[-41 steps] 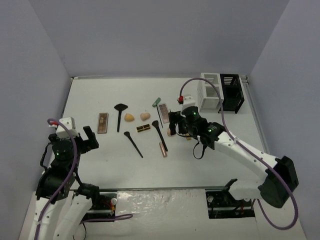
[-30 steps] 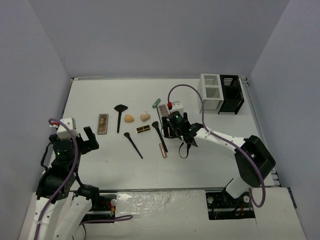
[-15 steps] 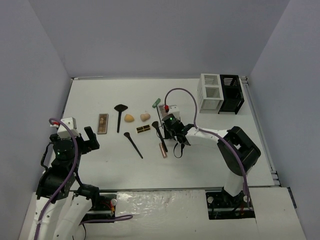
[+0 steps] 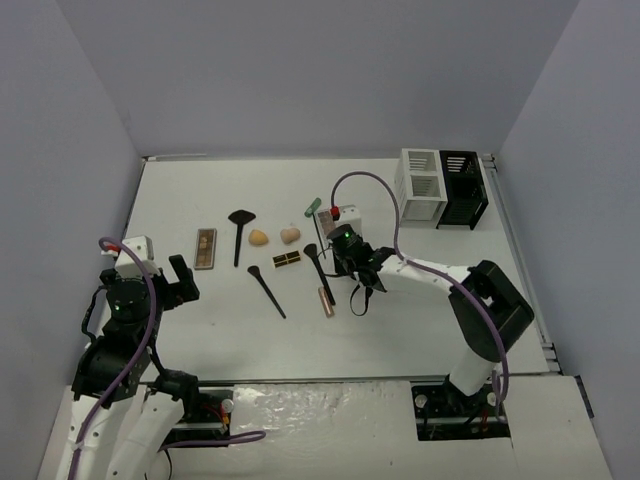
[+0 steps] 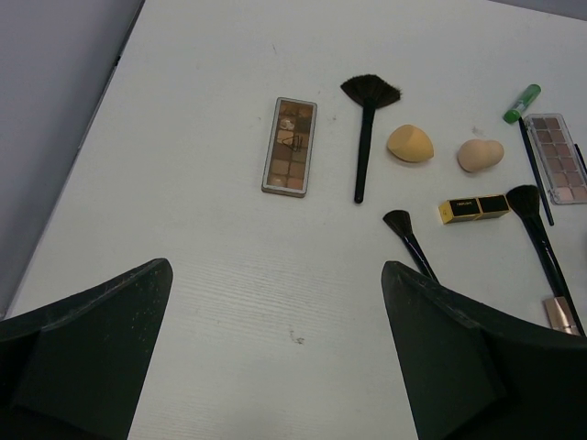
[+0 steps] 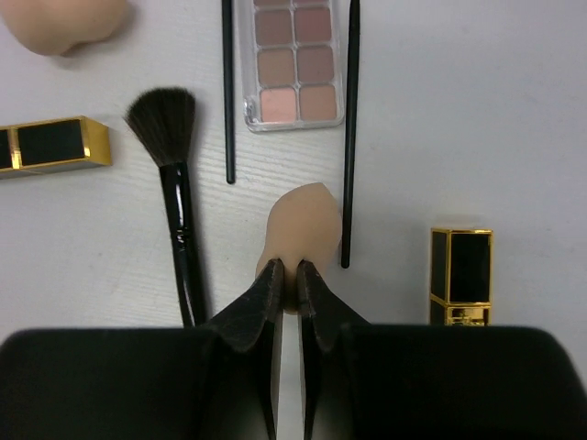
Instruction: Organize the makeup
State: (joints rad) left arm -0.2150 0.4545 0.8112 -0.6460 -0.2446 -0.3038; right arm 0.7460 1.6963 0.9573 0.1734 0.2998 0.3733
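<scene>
The makeup lies spread over the middle of the white table (image 4: 200, 320). In the right wrist view my right gripper (image 6: 289, 275) is shut on the near end of a beige sponge (image 6: 301, 225), which is held just above the table between a black brush (image 6: 174, 183) and a thin black stick (image 6: 349, 137). A pink-brown palette (image 6: 293, 60) lies just beyond the sponge, and a black-gold case (image 6: 461, 275) lies to its right. From above, the right gripper (image 4: 343, 262) covers that sponge. My left gripper (image 4: 170, 280) hangs open at the left, away from every item, over bare table (image 5: 275, 275).
Left of the right arm lie a palette (image 4: 205, 247), a fan brush (image 4: 239, 232), two sponges (image 4: 258, 237) (image 4: 290, 234), a black-gold case (image 4: 287, 259), two brushes (image 4: 266, 288) (image 4: 318, 265), a pink tube (image 4: 326, 300) and a green tube (image 4: 313, 206). White (image 4: 422, 185) and black (image 4: 462, 188) organizer boxes stand back right.
</scene>
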